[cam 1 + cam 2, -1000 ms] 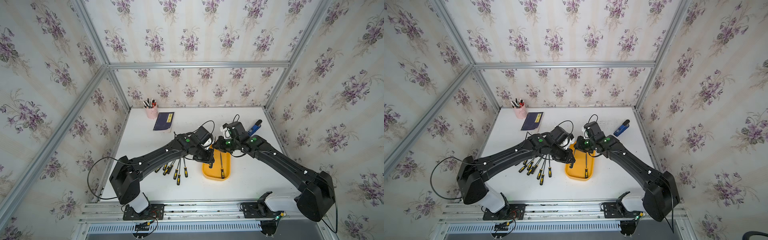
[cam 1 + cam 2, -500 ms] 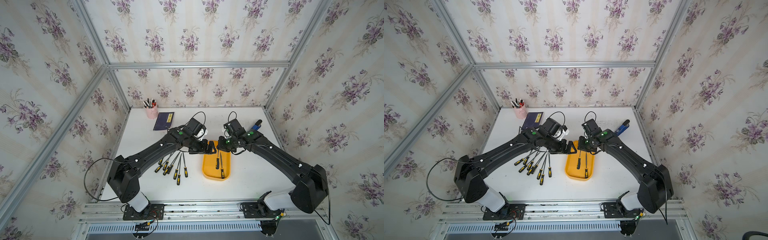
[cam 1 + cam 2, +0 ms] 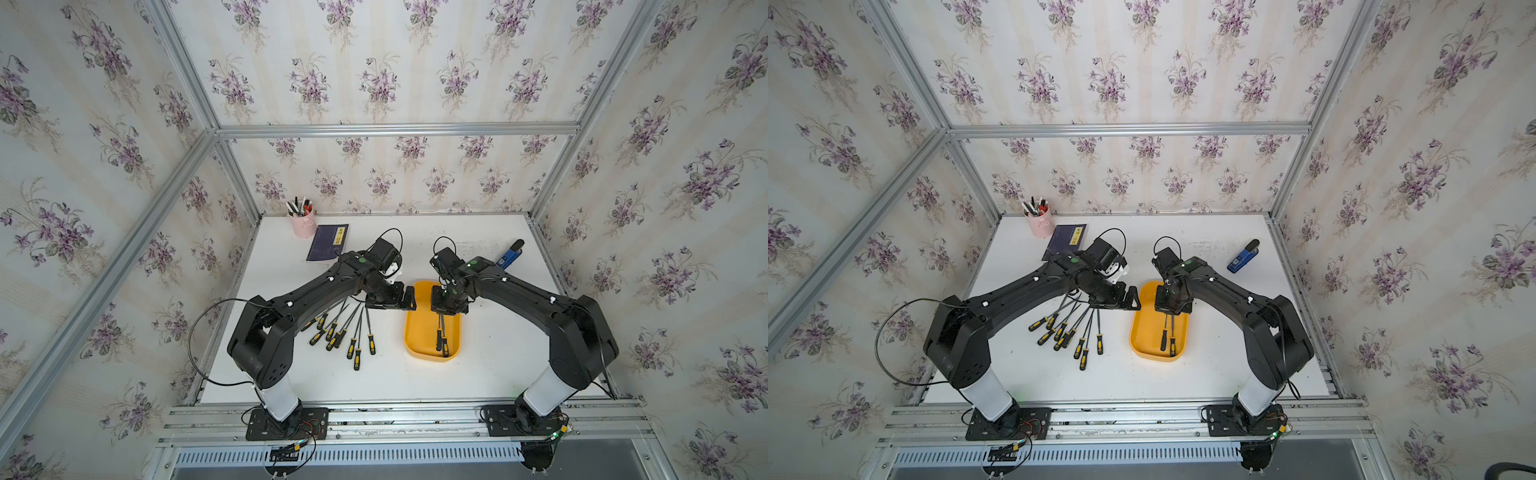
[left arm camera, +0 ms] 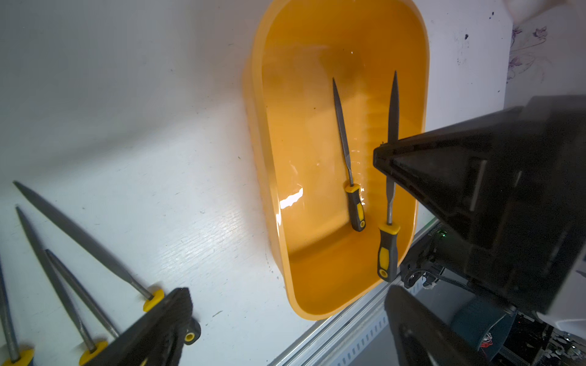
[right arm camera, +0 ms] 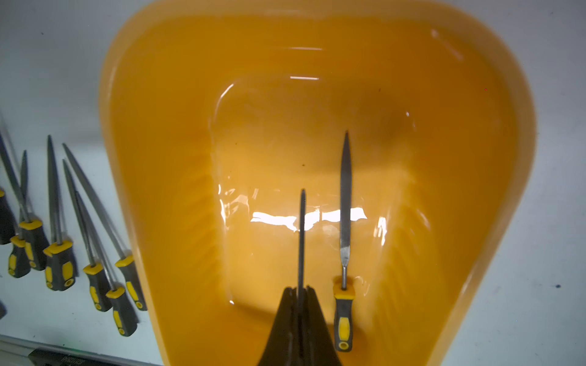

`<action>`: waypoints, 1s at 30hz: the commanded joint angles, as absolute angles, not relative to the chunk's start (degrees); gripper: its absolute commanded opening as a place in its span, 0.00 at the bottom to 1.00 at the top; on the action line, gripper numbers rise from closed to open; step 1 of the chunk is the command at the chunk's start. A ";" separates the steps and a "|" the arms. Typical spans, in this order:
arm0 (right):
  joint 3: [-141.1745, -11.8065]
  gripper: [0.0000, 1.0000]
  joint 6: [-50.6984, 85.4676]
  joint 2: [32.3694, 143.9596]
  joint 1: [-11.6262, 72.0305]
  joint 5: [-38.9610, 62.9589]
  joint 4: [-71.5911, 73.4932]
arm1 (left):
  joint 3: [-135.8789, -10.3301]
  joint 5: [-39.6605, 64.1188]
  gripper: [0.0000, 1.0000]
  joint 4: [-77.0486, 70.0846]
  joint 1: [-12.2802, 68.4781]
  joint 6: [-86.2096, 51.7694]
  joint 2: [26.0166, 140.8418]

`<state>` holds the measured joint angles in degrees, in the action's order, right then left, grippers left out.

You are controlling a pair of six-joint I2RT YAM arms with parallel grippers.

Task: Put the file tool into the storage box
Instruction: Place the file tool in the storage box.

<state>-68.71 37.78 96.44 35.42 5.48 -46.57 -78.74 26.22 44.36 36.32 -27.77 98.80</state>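
Inside a booth lined with purple-flowered wallpaper (image 3: 382, 79) and braced by aluminium framing (image 3: 395, 129), two black arms meet over a white table (image 3: 498, 357) marked with faint scuffs and dark specks. The storage box (image 3: 415, 332), a shallow yellow tray, sits just right of the table's middle, its long sides running front to back. The right gripper (image 5: 301, 293) is clamped tight on the blade of a file tool (image 5: 302, 228) inside the box's outline; whether that file touches the box floor cannot be told. A second file (image 5: 345, 221) lies flat in the box just beside it, handle toward the front. The left gripper (image 3: 402, 300) hangs with its fingers spread wide and empty, just beside the box's left rim. To the left of the box, a fan of loose files (image 3: 349, 332) with black-and-yellow handles lies on the bare table. At the back left stand a pink pen cup (image 3: 302, 224) and a dark blue notebook (image 3: 328, 247); a blue stapler (image 3: 1244, 257) lies at the back right.
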 commanded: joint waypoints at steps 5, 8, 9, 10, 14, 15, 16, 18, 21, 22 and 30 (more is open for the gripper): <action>-65.46 0.00 40.11 98.74 36.33 3.46 -43.74 | -77.79 26.54 1.00 45.48 34.66 -24.45 98.56; -64.60 0.00 40.34 99.07 36.39 2.70 -42.44 | -77.17 26.61 1.00 45.75 34.03 -23.71 98.25; -64.64 0.00 40.34 99.43 36.40 2.45 -42.36 | -77.10 26.67 1.00 45.83 33.78 -23.49 98.18; -64.73 0.00 40.30 99.95 36.39 2.17 -42.45 | -76.98 26.62 1.00 46.03 33.54 -23.29 98.09; -64.08 0.00 40.39 101.16 36.49 1.46 -41.98 | -77.04 26.81 1.00 46.57 32.91 -22.20 98.21; -63.92 0.00 40.51 101.16 36.47 1.56 -41.66 | -77.08 26.87 1.00 46.62 32.79 -22.07 98.15; -63.61 0.00 40.73 101.16 36.48 1.67 -41.16 | -77.08 26.98 1.00 46.66 32.69 -21.82 98.22; -63.32 0.00 41.11 101.16 36.49 1.22 -40.68 | -77.08 26.97 1.00 46.83 32.50 -21.42 98.31; -63.33 0.01 40.96 101.38 36.48 1.43 -39.86 | -77.18 27.03 1.00 47.13 32.34 -20.85 98.58; -63.39 0.02 40.93 101.49 36.50 1.34 -39.89 | -77.07 27.09 1.00 47.16 32.21 -20.71 98.54; -63.13 0.15 40.58 102.04 36.76 1.06 -40.24 | -75.43 27.47 1.00 46.68 31.54 -20.08 98.51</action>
<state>-63.09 40.51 102.04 36.67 2.00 -40.16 -75.90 27.05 45.76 31.70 -21.23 98.54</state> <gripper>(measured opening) 0.146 0.996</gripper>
